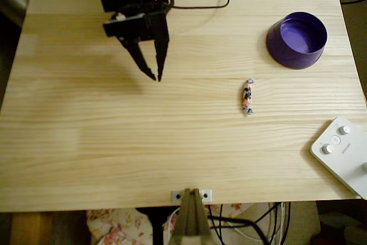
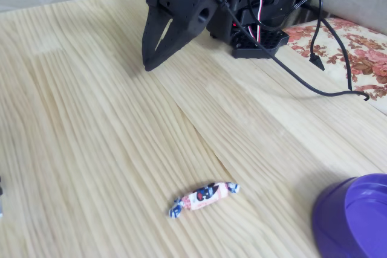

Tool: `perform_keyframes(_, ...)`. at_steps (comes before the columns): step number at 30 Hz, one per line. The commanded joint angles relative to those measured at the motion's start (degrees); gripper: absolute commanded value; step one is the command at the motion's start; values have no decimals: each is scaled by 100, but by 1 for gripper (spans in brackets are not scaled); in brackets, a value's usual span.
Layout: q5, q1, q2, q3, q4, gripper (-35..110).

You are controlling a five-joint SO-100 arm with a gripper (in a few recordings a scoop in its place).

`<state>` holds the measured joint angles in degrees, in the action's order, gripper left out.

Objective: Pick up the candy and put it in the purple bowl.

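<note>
While the black two-finger gripper (image 1: 155,77) hangs over the far left part of the pale pine table (image 1: 114,153) in the overhead view, its two pointed fingers (image 1: 140,61) taper toward each other and their tips sit close together with a thin gap between them, clasping nothing. From the fixed view the same gripper (image 2: 147,64) points down at the wood, tips just above or on the boards; I cannot tell which.

Well apart from it, toward the right in the overhead view, lies the small slim wrapped candy with twisted ends (image 1: 247,96), its white wrapper marked in orange-pink and dark print. It rests flat on the bare table, lengthwise from far to near. The fixed view shows it (image 2: 203,198) lying alone on the grain.

Farther right and farther back in the overhead view stands the round deep purple plastic bowl (image 1: 296,39), upright, lighter violet inside. A white device with round knobs (image 1: 343,154) sits at the near right corner. Black cables (image 2: 314,58) trail from the arm's base.
</note>
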<state>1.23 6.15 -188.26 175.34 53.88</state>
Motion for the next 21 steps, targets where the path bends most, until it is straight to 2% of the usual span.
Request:
perform_keyframes(1,3349,721,-70,-132,70,0)
perform_keyframes(7,3164,624,-70,-132,-79,0)
perform_keyframes(15,2751,1072,-70,-132,-589,-1)
perform_keyframes(21,2856,1318,-70,-316,-387,-1)
